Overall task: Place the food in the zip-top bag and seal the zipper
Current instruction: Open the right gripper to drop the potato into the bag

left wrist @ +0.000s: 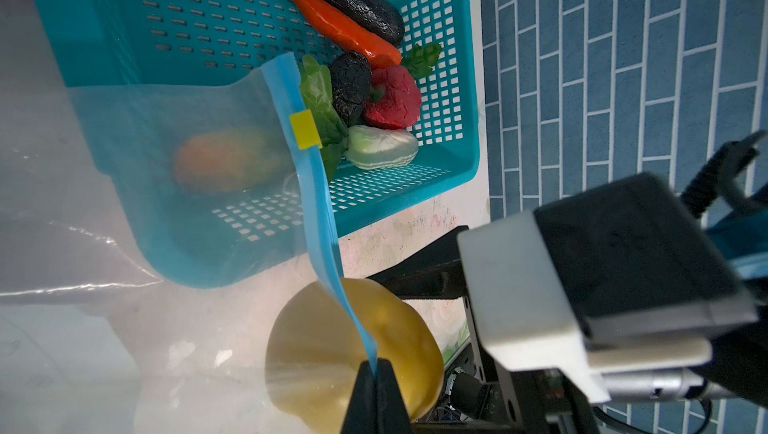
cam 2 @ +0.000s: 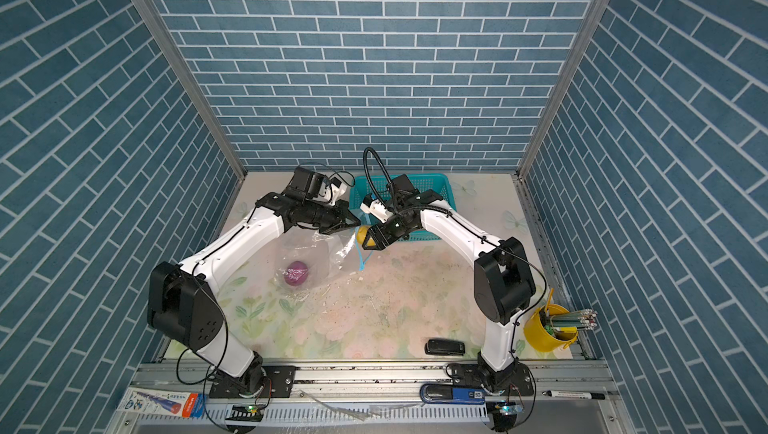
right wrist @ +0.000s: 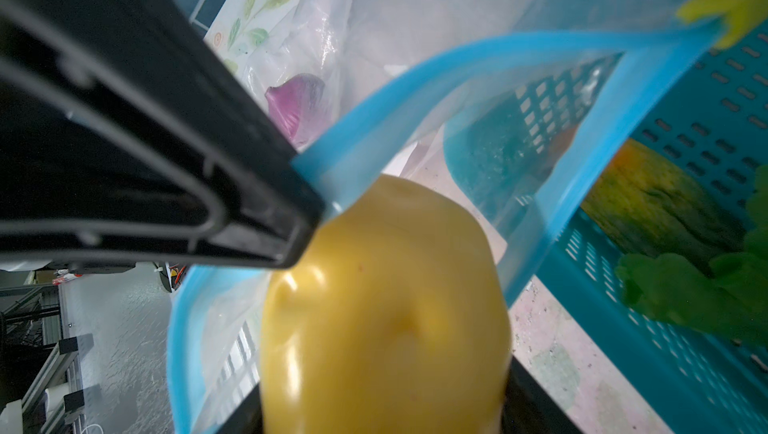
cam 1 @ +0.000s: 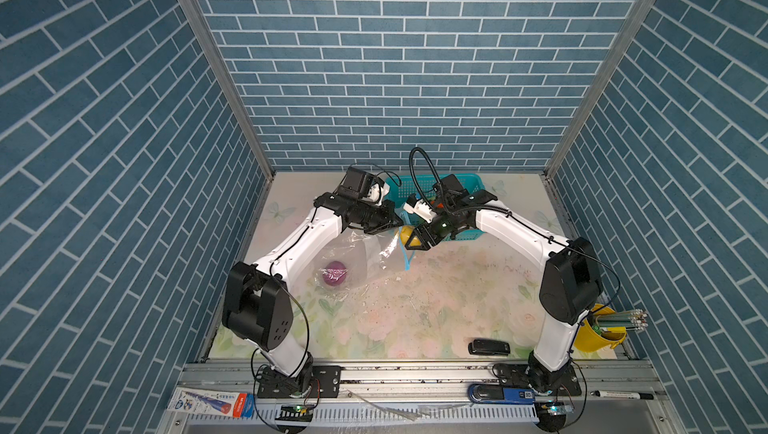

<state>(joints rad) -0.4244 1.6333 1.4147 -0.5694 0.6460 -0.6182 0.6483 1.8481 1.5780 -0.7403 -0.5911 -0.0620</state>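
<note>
So, onion (cam 1: 334, 273) bagged; your right claw (cam 1: 408, 241) grips potato (right wrist: 382, 307) at bag (cam 1: 353, 255) mouth, left claw (left wrist: 376, 371) pinches zipper (left wrist: 316, 203); basket (left wrist: 166, 16) veg (left wrist: 392, 97) plus sealing pending.

One zip-top bag (cam 1: 350, 254), one basket (left wrist: 187, 16), one onion (cam 1: 336, 273), one potato (right wrist: 382, 307)

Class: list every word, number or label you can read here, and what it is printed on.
"50", barely legible: label on the blue stapler at the front rail.
Blue-and-red carton: print too small to read.
Black marker: print too blurred to read.
Nothing else legible.
</note>
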